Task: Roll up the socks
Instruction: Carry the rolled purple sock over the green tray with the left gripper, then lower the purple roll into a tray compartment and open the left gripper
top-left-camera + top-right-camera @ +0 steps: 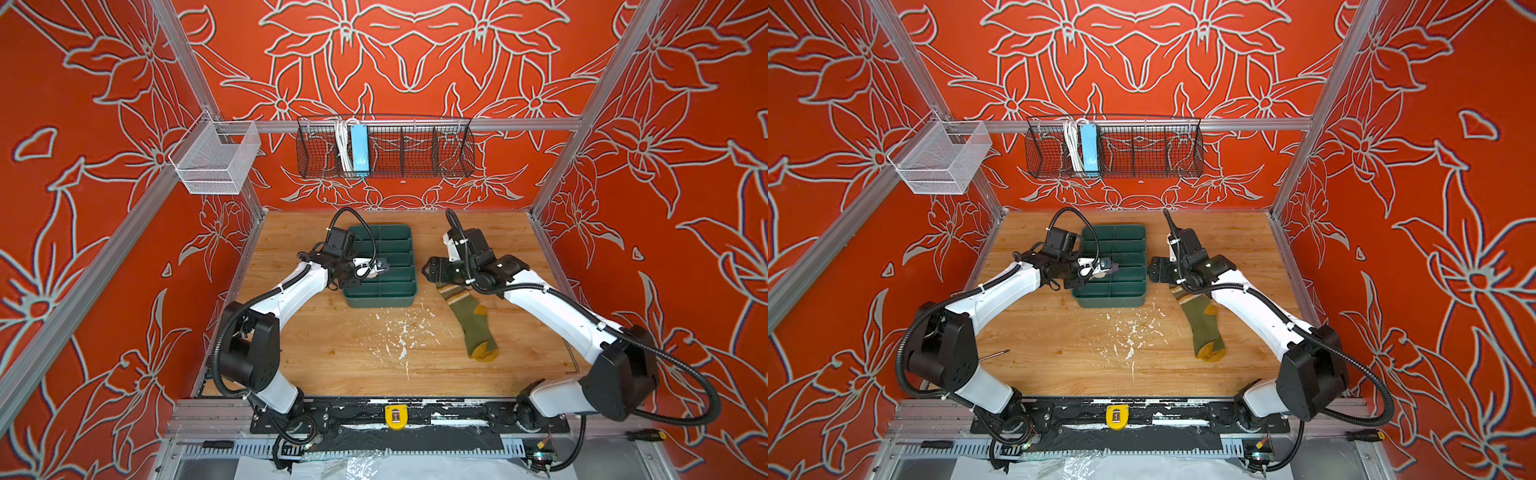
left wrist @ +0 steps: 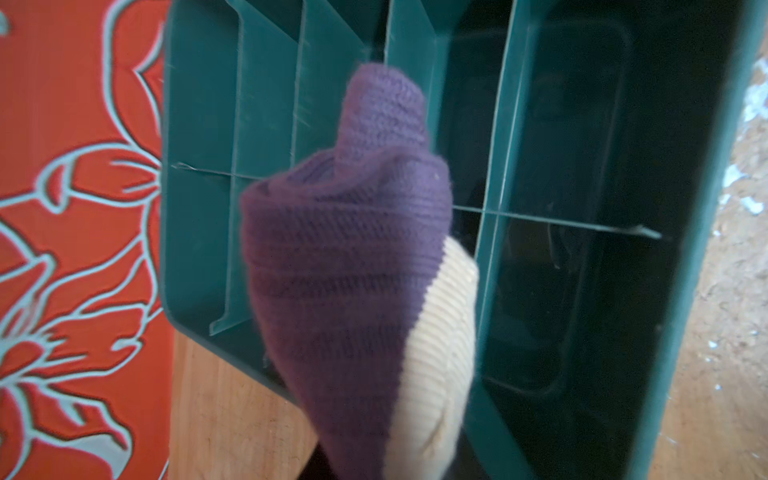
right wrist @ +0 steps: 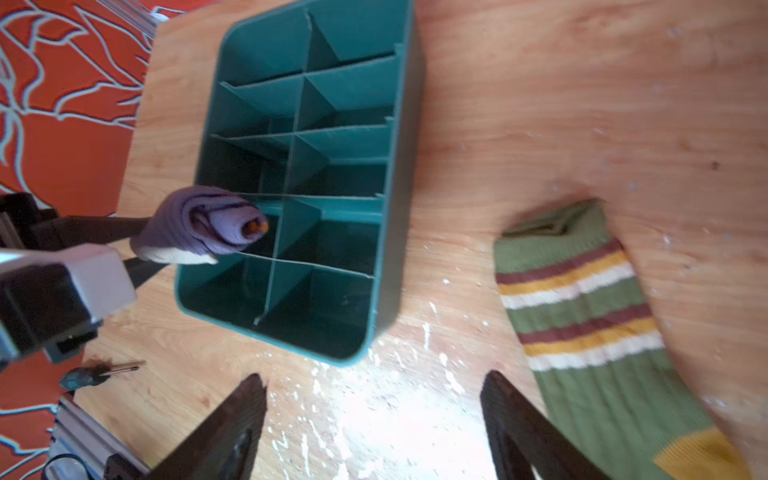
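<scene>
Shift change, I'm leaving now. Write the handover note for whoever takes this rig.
Left gripper: shut on the purple sock, which is rolled into a bundle and held over the left side of the green tray; it does not look set down in a compartment yet.
Right gripper: open and empty, hovering between the tray and the cuff of the olive sock.
Olive sock: flat on the table, right of the tray, unrolled.
Done: purple sock rolled.
Left: probably drop the purple roll into the tray, then roll the olive sock.
</scene>
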You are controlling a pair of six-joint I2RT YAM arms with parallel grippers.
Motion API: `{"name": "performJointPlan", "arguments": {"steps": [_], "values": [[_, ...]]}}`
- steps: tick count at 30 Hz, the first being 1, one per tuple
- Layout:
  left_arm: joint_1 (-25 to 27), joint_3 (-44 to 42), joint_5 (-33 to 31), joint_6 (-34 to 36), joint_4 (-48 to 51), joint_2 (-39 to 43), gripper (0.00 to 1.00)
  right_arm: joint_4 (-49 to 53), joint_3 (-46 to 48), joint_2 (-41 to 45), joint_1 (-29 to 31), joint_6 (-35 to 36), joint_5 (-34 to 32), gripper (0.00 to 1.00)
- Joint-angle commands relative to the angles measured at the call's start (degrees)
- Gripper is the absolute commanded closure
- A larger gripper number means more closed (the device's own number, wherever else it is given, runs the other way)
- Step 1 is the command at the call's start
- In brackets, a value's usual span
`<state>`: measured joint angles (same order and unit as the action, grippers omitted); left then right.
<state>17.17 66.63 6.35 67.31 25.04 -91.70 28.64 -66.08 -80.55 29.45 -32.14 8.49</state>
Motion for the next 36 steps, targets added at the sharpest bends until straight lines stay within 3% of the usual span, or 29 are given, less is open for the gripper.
{"name": "performJointPlan", "arguments": {"steps": [1, 14, 26, 36], "values": [[-0.40, -0.18, -1.11, 2.79, 2.00, -1.09, 1.00, 1.43, 2.71, 1.51, -1.12, -0.03, -0.32, 0.16], [-0.38, 1.36, -12.40, 3.97, 5.39, -4.83, 1.00, -1.25, 3.64, -0.58, -4.47, 2.59, 5.55, 0.16], [1.10, 6.27, -15.48, 6.12, 11.61, -13.62, 1.00, -2.69, 5.95, 1.10, -8.74, 3.53, 9.76, 0.16], [2.07, 4.72, -17.09, 1.98, 11.17, -19.17, 1.00, -2.98, 6.05, -0.13, -9.94, 4.47, 11.54, 0.16]]}}
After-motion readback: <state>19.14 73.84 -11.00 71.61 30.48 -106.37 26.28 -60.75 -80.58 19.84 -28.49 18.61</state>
